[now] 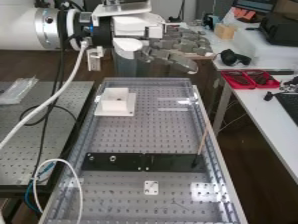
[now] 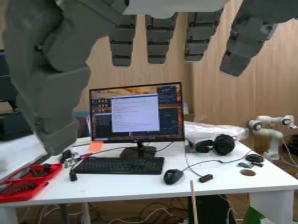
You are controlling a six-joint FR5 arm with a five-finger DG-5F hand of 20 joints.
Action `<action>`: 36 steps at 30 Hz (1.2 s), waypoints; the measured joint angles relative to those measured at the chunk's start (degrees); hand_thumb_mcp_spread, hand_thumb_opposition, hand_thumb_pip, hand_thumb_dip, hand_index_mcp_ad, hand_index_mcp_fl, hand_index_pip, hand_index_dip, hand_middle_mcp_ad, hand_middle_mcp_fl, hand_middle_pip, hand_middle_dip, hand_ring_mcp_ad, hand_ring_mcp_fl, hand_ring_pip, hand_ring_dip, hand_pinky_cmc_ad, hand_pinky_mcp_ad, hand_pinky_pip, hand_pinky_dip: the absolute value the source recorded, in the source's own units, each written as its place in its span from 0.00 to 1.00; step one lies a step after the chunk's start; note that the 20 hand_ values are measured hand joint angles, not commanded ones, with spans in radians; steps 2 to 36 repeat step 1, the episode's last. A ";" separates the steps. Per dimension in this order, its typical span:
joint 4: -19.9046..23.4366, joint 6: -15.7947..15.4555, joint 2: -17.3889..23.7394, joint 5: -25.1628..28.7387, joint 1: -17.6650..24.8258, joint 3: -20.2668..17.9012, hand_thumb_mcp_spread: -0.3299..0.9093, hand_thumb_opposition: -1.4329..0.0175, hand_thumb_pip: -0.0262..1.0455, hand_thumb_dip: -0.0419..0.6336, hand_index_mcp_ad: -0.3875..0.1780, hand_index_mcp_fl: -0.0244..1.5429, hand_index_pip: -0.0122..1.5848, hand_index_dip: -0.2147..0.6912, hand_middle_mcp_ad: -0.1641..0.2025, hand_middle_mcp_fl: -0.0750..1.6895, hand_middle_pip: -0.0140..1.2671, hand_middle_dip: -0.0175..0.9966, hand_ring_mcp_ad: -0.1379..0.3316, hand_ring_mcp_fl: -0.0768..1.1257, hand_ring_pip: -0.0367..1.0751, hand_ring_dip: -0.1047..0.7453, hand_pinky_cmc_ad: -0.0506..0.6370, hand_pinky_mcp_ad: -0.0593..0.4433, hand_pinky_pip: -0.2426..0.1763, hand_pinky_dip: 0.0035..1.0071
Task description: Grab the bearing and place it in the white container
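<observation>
Hand (image 1: 174, 60) slightly open, up near the far end of the perforated table (image 1: 143, 132) in the high view, pointing toward that view's right. Wrist view: straight fingers (image 2: 159, 40) in a spread row, thumb (image 2: 50, 75) well apart from them, nothing between. White container (image 1: 115, 99) sits on the table's far left part, on a white base plate (image 1: 126, 112). Black bar (image 1: 174, 163) lies across the table, nearer the camera. Smaller nut (image 1: 91, 158) on it toward its left end, larger nut (image 1: 113, 158) just right of that. Thin stick (image 1: 202, 141) leans up from near the bar's right end. Small white plate with holes (image 1: 151, 188) lies just on the camera side of the bar. Red trays (image 1: 249, 79) on the white desk (image 1: 256, 116) at right.
</observation>
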 joint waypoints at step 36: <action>-0.03 -0.02 -0.01 -0.04 0.02 0.03 0.55 0.45 0.45 0.36 0.43 0.06 0.08 0.52 0.51 0.04 0.11 0.15 0.57 0.06 0.12 0.18 0.68 0.71 0.37 0.23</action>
